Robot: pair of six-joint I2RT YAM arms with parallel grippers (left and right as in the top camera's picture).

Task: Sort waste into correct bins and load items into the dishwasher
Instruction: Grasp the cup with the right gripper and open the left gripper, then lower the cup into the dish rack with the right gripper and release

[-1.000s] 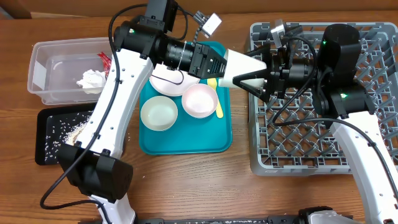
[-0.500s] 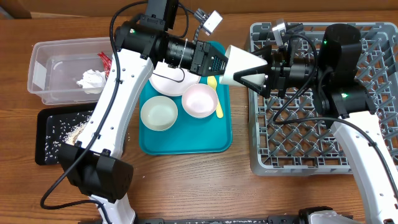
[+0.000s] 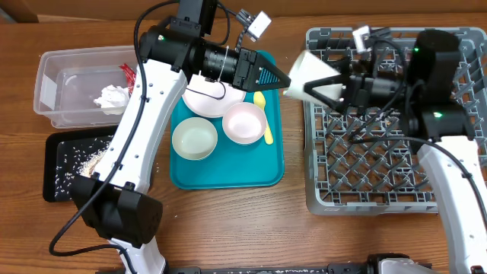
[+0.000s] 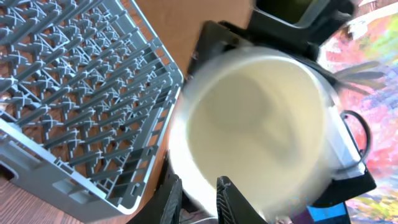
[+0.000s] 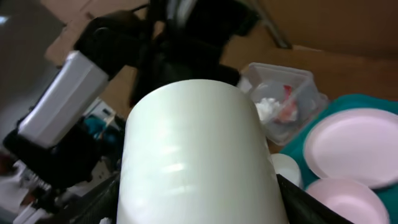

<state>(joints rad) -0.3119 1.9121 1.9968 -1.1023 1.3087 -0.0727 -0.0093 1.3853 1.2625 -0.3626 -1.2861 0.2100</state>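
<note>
The tub (image 3: 84,55) holds a napkin (image 3: 112,97) and a red wrapper (image 3: 127,72); the black tray (image 3: 52,194) holds scattered rice (image 3: 72,156). On the teal tray (image 3: 228,176) lie a plate (image 3: 202,103), two bowls (image 3: 194,139) and a spoon (image 3: 268,133). The white cup (image 3: 306,72) hangs on its side over the left edge of the rack (image 3: 365,183), mouth toward the left arm. The right end effector (image 3: 329,82) is spread wide, clamping its body. The left end effector (image 3: 280,78) stands slightly parted at the rim; contact there is unclear in the blur.

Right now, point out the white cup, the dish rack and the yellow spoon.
white cup (image 3: 310,74), overhead view, its side wall
dish rack (image 3: 365,179), overhead view, lattice floor
yellow spoon (image 3: 268,135), overhead view, handle
</note>
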